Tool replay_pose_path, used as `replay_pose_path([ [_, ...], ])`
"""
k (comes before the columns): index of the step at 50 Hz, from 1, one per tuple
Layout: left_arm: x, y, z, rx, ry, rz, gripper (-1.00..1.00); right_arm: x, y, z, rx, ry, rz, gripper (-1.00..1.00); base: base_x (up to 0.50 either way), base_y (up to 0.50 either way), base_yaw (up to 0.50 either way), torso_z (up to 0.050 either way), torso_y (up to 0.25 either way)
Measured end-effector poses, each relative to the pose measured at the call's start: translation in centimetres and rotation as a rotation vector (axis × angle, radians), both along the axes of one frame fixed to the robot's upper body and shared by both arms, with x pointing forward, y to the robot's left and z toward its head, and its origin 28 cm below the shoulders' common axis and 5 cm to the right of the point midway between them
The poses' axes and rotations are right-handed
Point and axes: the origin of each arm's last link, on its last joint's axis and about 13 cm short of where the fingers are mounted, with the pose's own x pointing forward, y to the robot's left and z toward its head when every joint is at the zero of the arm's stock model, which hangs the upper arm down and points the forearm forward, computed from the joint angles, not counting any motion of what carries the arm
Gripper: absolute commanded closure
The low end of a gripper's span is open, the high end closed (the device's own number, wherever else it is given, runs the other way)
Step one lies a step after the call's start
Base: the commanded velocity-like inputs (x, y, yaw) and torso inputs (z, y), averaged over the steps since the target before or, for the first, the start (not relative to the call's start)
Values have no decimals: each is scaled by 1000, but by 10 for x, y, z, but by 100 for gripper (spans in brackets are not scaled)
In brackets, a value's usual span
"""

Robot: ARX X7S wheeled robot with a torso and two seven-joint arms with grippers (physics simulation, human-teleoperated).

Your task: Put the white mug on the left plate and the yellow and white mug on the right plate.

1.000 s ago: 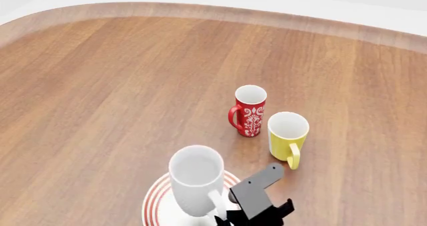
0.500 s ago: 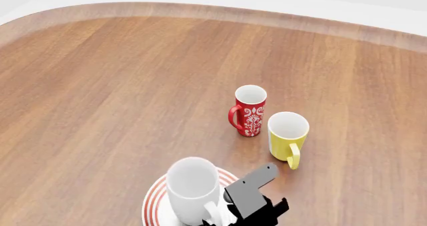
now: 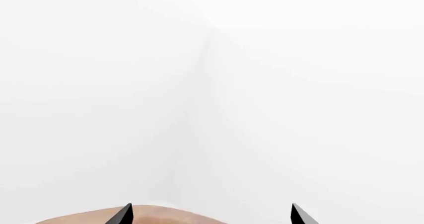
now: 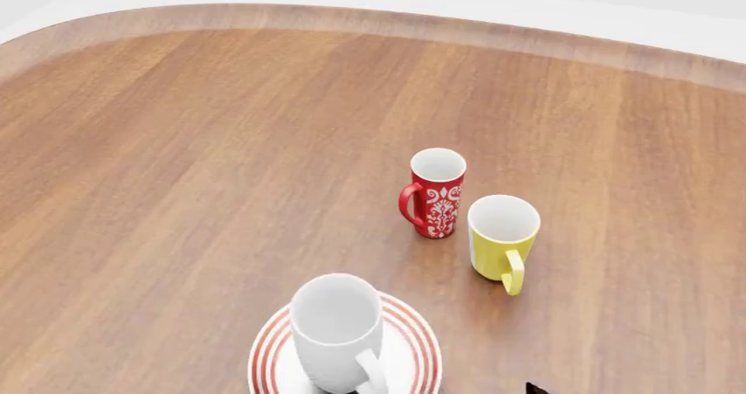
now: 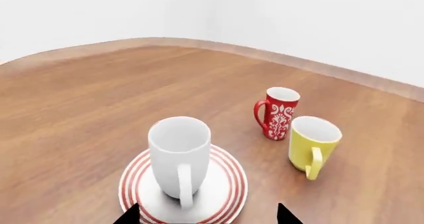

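The white mug stood upright on the left plate, handle toward the robot, with nothing gripping it. The right end effector showed in its wrist view only as two dark fingertips spread apart and empty, sitting on the robot's side of the plate and clear of the mug; in the head view just a dark sliver appeared at the bottom edge. The left end effector likewise had its tips apart and held nothing, pointed at a blank white wall over the table's far edge. The yellow and white mug rested on the table, just beside the red patterned mug and apparently not touching it. No second plate was visible in any view, so the right plate's position could not be told. The main risk lay in the next reach: the two mugs stood so close that a wide-open end effector closing around the yellow and white mug could knock the slim red patterned mug over or drag it along. An approach passing low over the plate could also clip the white mug and push it off.
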Motion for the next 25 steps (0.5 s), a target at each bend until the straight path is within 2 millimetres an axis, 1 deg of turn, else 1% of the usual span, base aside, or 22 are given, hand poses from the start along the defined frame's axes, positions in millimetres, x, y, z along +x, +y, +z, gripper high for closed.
replay_pose_path([
  [5,1,-1,1,0,-4,-10,-100,2,1,15,37,-82,-12,-100,0,0,0,0,0],
  [11,2,-3,1,2,-5,-16,-100,13,3,26,79,-148,-40,-100,0,0,0,0,0],
  [17,3,-4,1,3,-7,-20,-100,28,6,38,101,-192,-84,-100,0,0,0,0,0],
  [25,2,-4,2,2,-11,-24,-100,52,10,51,113,-212,-159,-100,0,0,0,0,0],
])
